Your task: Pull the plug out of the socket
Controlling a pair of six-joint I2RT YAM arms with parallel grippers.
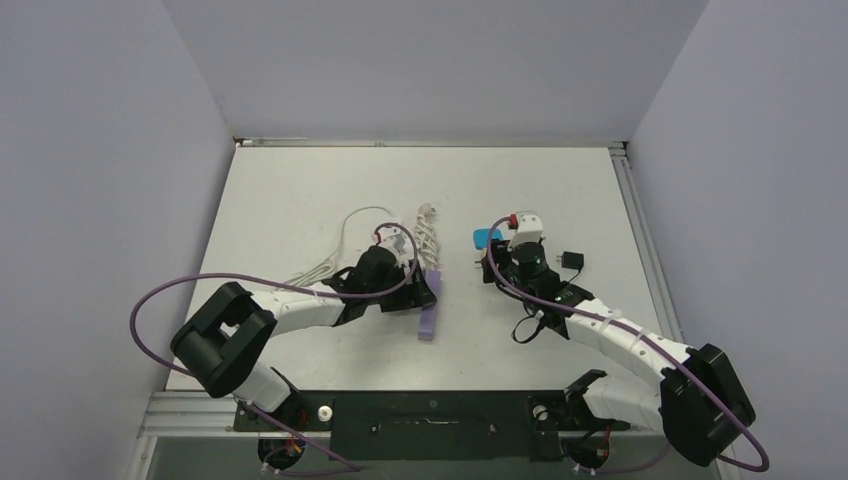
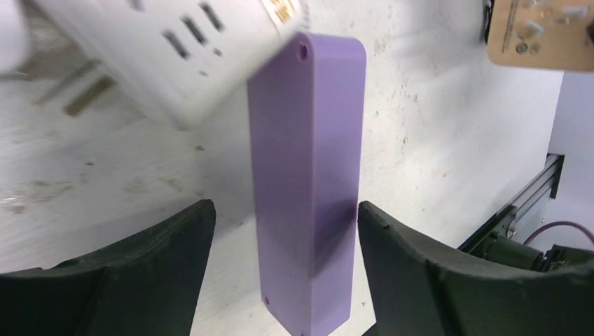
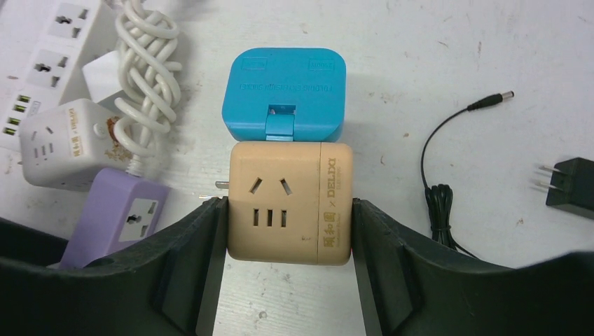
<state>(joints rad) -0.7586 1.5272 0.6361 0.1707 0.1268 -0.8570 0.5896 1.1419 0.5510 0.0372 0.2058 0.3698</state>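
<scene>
Found the left fingers (image 2: 175, 238) spread apart astride a purple strip (image 2: 308, 175) in the middle of the left-wrist frame, with a gap on the left side only and nothing gripped. Noted a white strip (image 2: 161, 49) at upper left there, just beside the purple one's far end.

Found the right fingers (image 3: 203, 238) closed on the socket (image 3: 291, 203), one pressed to each flank, low in the centre of the right-wrist frame. Placed the plug (image 3: 284, 91) directly above the socket in that frame, touching its far face, beyond the fingertips and so outside the grip. Read the joined pair's long axis as running straight up the frame, away from the wrist. Judged the right arm far nearer to the plug, and the left well apart from it, off to its left in the top view. Judged that separation would call for a pull along that axis with the socket pinned.

Took the plug for a squat blue block with rounded corners, moulded lettering and a small tab at the seam, and the socket for a beige cube with slots on top.
</scene>
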